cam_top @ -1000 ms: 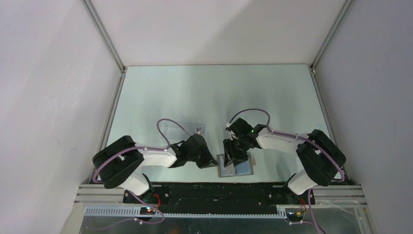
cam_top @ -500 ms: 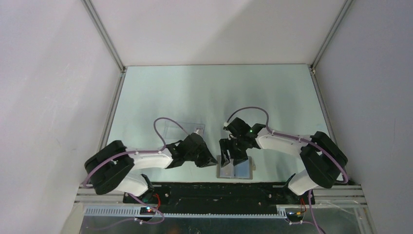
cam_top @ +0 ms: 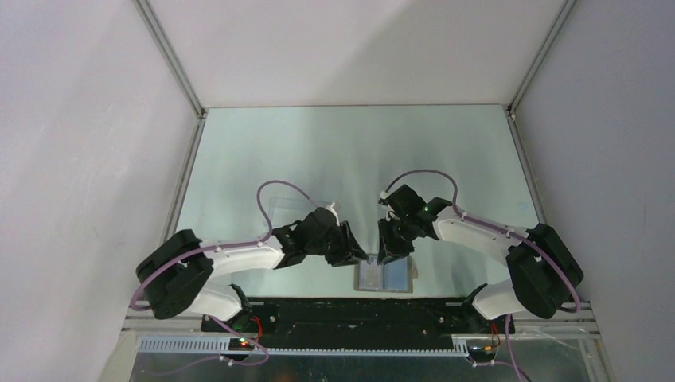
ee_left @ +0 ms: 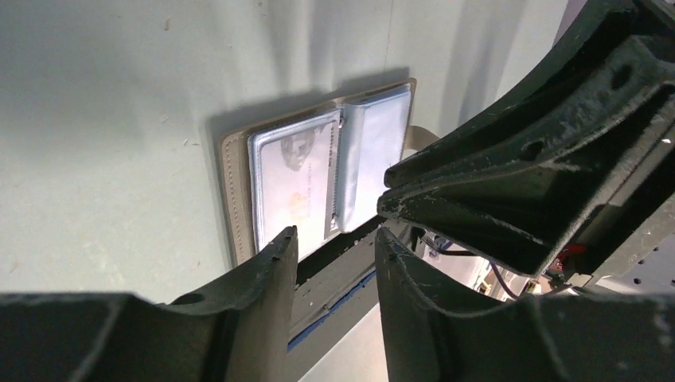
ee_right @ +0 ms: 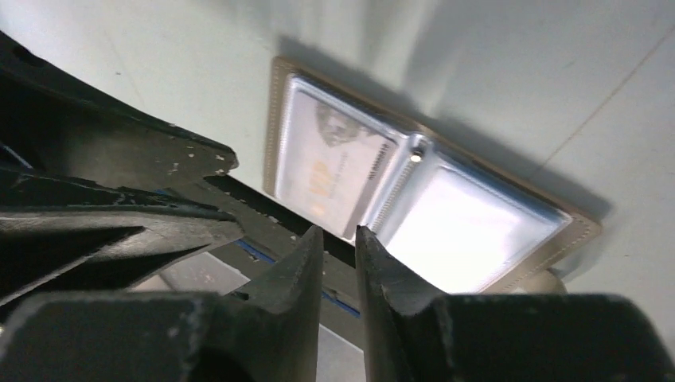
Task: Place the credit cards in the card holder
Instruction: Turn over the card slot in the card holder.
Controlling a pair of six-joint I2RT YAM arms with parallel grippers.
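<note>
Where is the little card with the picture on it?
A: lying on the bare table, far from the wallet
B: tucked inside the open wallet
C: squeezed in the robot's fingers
B: the credit card lies flat inside one half of the open card holder, within its tan border. Both wrist views show it there.

No writing can be read; the print on the credit card [ee_right: 330, 163] inside the card holder [ee_right: 274, 127] is too blurred.
</note>
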